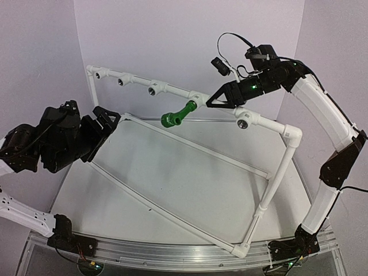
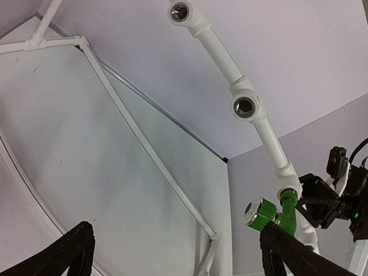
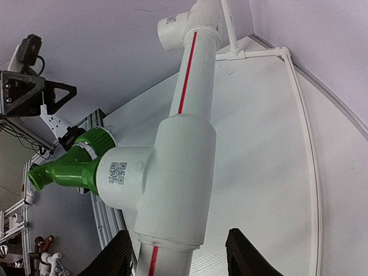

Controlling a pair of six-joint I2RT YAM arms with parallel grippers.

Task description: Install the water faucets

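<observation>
Left claw gapes empty; right claw, open, straddles pipe beside green tap.

Light is bright, even and diffuse in all my views, with a lavender cast. Shadows on the surface stay faint. The left hand shows only as black silhouettes, and the pipe bows from lens distortion.

Green faucet seated in pipe tee, ribbed green end outward.
</observation>
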